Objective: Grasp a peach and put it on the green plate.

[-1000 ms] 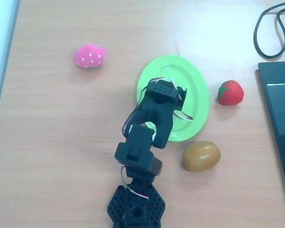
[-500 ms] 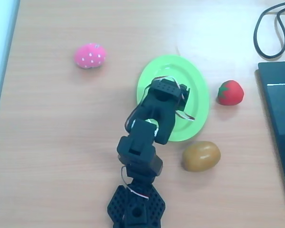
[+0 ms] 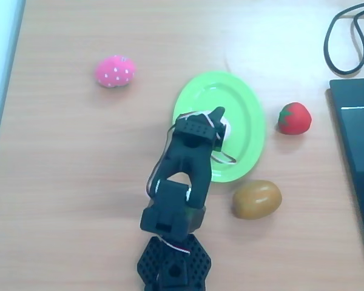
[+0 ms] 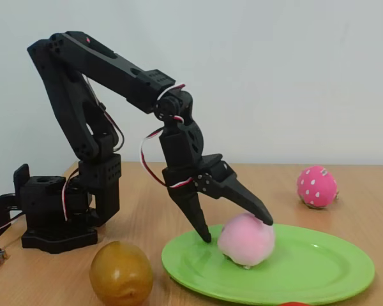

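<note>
The gripper (image 4: 237, 231) stands wide open over the green plate (image 4: 319, 268), one fingertip down near the plate's surface, the other touching the top of the peach (image 4: 246, 240); it grips nothing. The peach sits on the plate, round, with no clear long axis. Off the plate lie a brown kiwi-like fruit (image 4: 121, 273), a pink plush strawberry (image 4: 317, 186) and a red strawberry (image 3: 293, 117).

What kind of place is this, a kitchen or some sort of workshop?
Probably a desk used as a small robot test bench. The fruit are toys: a peach on a green plate and a plush strawberry, on a wooden table with a black cable at its edge.
</note>
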